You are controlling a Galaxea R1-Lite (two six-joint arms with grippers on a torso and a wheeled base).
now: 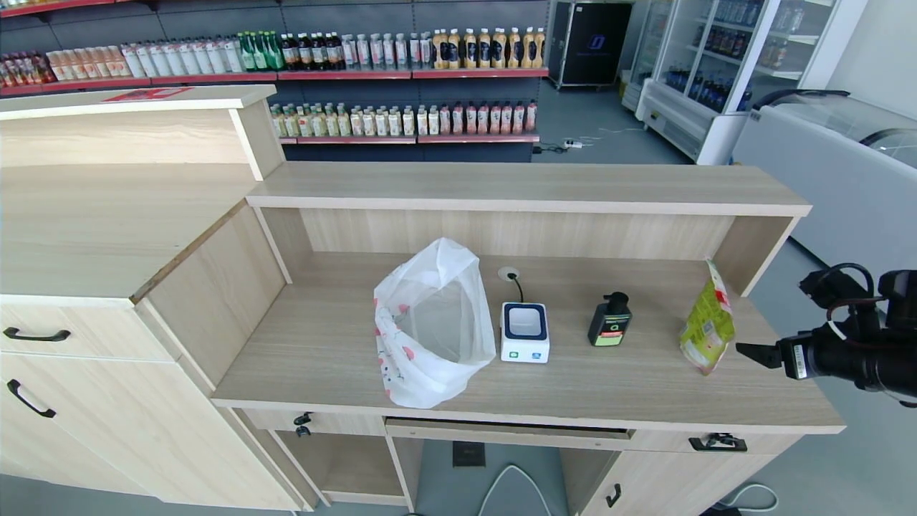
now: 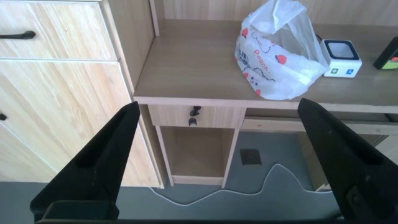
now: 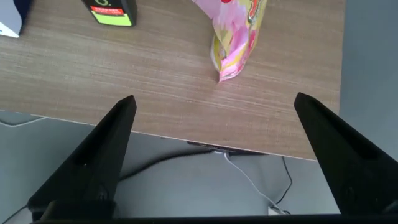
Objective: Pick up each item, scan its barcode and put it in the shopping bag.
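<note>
Bag [image 1: 430, 322] stood open, left of scanner [image 1: 524, 331]. Pouch [image 1: 708, 322] upright, far right: likely light, floppy, slippery; pinch top seam. Bottle [image 1: 610, 322] between scanner and pouch: probably rigid, heavier; grip body. Right gripper [image 3: 214, 106] gaped wide, empty, near pouch; left gripper [image 2: 217, 106] also wide, empty, but not near pouch.

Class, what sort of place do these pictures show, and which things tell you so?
Probably a small shop's checkout: shelves of bottled drinks behind, a scanner beside a shopping bag on the counter, and drinks fridges.
</note>
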